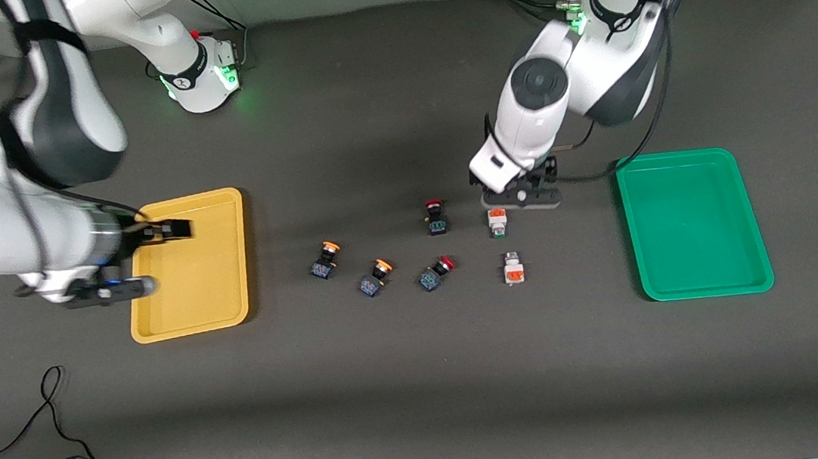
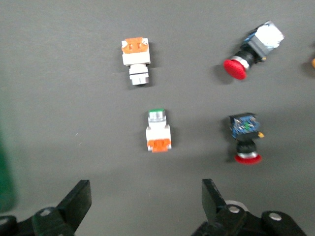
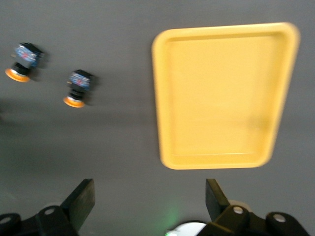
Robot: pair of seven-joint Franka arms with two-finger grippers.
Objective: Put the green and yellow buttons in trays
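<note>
Hands hang open and empty: left hand (image 1: 521, 195) over the counter (image 1: 425, 380) beside a white button (image 1: 497, 223), right hand (image 1: 142, 259) over the yellow tray (image 1: 230, 263).

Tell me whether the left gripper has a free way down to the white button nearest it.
Probably yes. The left gripper hangs open just beside the white button, which lies alone on the table. The second white button and the red button lie apart from it.
</note>
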